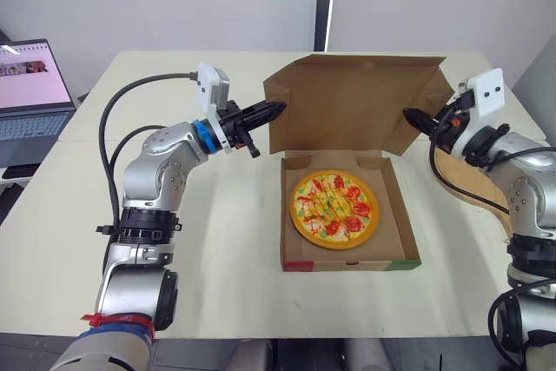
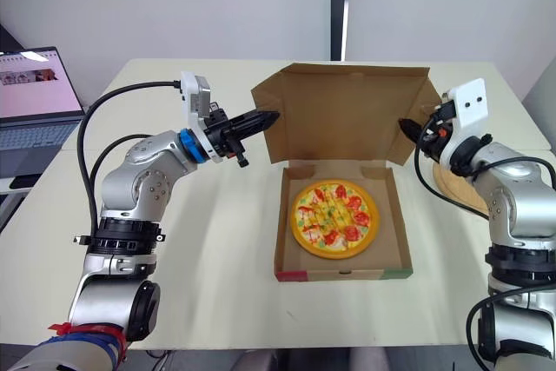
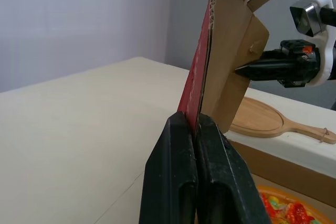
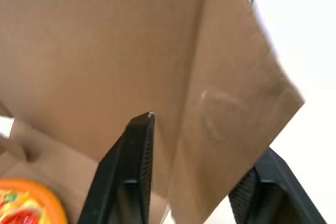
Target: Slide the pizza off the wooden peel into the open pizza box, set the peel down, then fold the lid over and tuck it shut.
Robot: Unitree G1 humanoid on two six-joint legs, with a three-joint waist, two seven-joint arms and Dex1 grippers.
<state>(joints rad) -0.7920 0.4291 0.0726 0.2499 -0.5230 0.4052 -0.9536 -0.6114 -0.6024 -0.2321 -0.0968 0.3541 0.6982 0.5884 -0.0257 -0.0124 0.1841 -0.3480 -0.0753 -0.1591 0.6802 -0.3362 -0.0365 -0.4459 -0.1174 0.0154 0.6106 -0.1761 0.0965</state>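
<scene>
The pizza (image 1: 334, 208) lies flat in the base of the open cardboard box (image 1: 347, 264) at mid-table. The lid (image 1: 347, 102) stands nearly upright behind it, side flaps angled forward. My left gripper (image 1: 276, 109) is shut on the lid's left edge; in the left wrist view its fingertips (image 3: 195, 121) pinch the cardboard. My right gripper (image 1: 410, 115) is at the lid's right side flap. In the right wrist view it (image 4: 207, 135) is open, with the flap between its spread fingers. The wooden peel (image 1: 473, 184) lies on the table to the right of the box, partly behind my right arm.
An open laptop (image 1: 30, 93) sits on a separate surface at the far left. The cream table (image 1: 217, 241) spreads left of the box and in front of it. A white wall stands behind the table.
</scene>
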